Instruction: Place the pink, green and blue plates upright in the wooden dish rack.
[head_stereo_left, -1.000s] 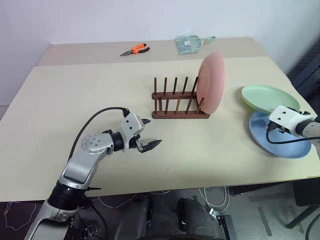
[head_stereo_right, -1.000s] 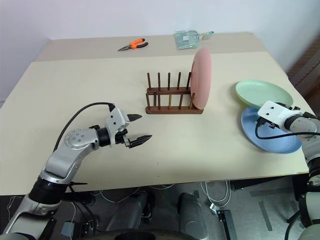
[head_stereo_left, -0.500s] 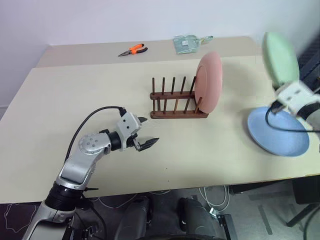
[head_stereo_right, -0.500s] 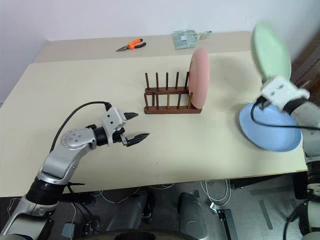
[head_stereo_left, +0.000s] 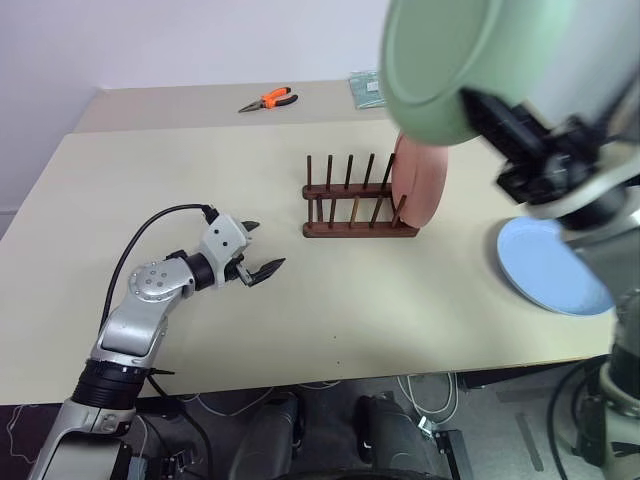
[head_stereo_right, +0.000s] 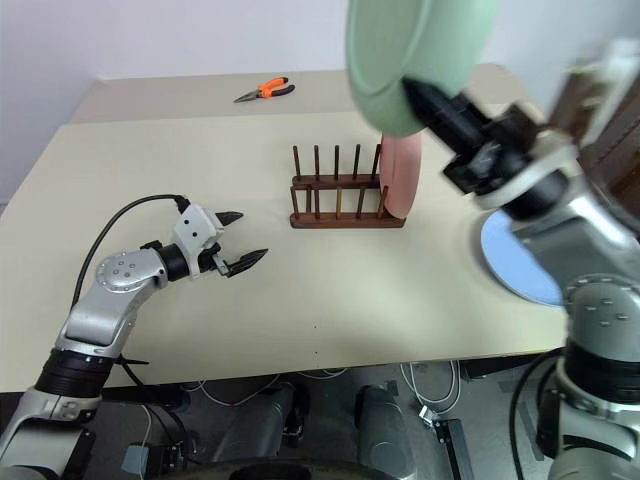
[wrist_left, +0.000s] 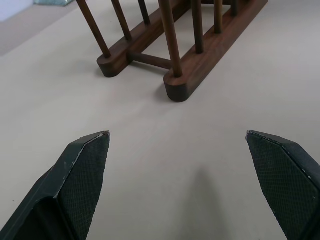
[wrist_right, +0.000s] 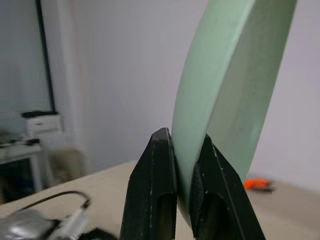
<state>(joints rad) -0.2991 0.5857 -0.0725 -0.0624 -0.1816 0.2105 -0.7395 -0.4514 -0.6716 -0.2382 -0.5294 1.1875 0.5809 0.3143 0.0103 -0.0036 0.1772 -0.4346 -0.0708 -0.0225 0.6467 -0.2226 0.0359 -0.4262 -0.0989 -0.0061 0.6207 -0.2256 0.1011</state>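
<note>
My right gripper (wrist_right: 182, 150) is shut on the rim of the green plate (head_stereo_left: 455, 60), holding it high in the air, close to the camera, above the rack's right end. The pink plate (head_stereo_left: 420, 180) stands upright in the right end slot of the wooden dish rack (head_stereo_left: 358, 208). To the right, the blue plate (head_stereo_left: 550, 265) lies flat on the table. My left gripper (head_stereo_left: 262, 255) is open, low over the table to the left of the rack, pointing at the rack (wrist_left: 175, 50).
Orange-handled pliers (head_stereo_left: 268, 99) and a clear teal dustpan (head_stereo_left: 368, 88) lie at the far side of the table (head_stereo_left: 200, 180). The rack's left slots stand free. The table's front edge runs close below the left arm.
My right arm has swung the green plate up and to the left, from beside the blue plate to high over the rack. The left gripper has drifted a little left.
</note>
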